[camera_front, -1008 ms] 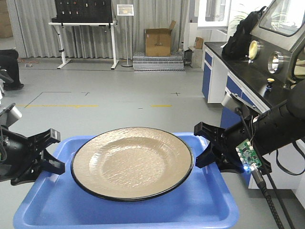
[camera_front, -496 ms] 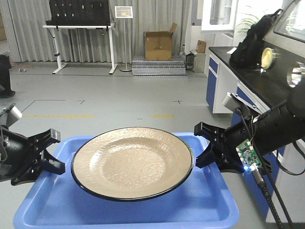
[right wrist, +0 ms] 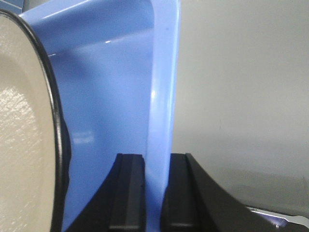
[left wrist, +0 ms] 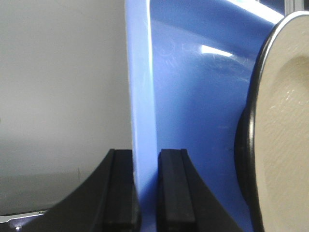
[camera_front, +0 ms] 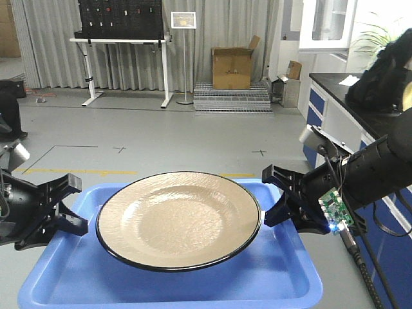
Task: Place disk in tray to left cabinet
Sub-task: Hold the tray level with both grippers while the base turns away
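Observation:
The tan disk [camera_front: 179, 219] with a thin black rim lies flat in the blue tray [camera_front: 277, 277], held above the floor. My left gripper [camera_front: 67, 206] is shut on the tray's left lip and my right gripper [camera_front: 273, 196] on its right lip. In the left wrist view, the left gripper [left wrist: 146, 155] pinches the blue lip [left wrist: 142, 87], with the disk [left wrist: 285, 125] at the right edge. In the right wrist view, the right gripper [right wrist: 156, 160] clamps the lip [right wrist: 163, 87], with the disk [right wrist: 21, 125] at left. The cabinet is partly in view ahead.
A lab bench with blue cupboards [camera_front: 335, 112] runs along the right, with a black bag [camera_front: 380, 74] on it. Far back stand a white table [camera_front: 122, 45], a sign stand [camera_front: 183, 38], a cardboard box [camera_front: 233, 67] and metal steps [camera_front: 232, 96]. Grey floor lies ahead.
The room behind has slid rightward in the frame and the right-hand bench has moved toward the edge. Tray, disk and both grippers hold the same pose.

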Tool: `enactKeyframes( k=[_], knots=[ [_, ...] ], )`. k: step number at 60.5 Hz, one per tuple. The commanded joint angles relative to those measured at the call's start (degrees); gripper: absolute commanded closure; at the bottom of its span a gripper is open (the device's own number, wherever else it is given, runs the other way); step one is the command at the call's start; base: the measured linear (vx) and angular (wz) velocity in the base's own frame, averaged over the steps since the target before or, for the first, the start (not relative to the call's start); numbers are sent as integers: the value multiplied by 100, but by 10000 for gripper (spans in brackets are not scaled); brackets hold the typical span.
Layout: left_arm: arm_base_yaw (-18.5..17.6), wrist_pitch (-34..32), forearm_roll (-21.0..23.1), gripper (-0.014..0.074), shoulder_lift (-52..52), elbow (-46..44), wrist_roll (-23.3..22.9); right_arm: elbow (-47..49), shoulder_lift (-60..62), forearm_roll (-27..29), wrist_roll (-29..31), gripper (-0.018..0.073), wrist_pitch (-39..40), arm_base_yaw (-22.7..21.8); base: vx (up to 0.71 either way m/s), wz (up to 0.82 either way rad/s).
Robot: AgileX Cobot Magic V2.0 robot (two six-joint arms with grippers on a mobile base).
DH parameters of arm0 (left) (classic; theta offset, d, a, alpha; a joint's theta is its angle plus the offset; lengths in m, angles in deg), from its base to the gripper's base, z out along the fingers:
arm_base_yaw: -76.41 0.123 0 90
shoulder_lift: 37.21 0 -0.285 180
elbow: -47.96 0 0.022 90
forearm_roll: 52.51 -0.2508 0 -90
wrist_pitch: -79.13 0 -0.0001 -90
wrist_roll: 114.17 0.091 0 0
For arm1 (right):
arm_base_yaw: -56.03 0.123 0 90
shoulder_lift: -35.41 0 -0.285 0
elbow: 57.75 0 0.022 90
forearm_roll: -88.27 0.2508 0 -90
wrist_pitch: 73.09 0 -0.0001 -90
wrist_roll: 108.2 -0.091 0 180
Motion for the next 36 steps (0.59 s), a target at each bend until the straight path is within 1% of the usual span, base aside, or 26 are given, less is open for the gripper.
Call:
enactKeyframes(
  k=[1, 36],
  knots=[
    [-222, 89, 1301, 596, 231, -195, -40, 240, 263, 1283, 55, 565, 117, 165, 60, 7],
    [-222, 78, 1301, 596, 231, -195, -40, 240, 263, 1283, 55, 565, 121, 165, 63, 1]
  ],
)
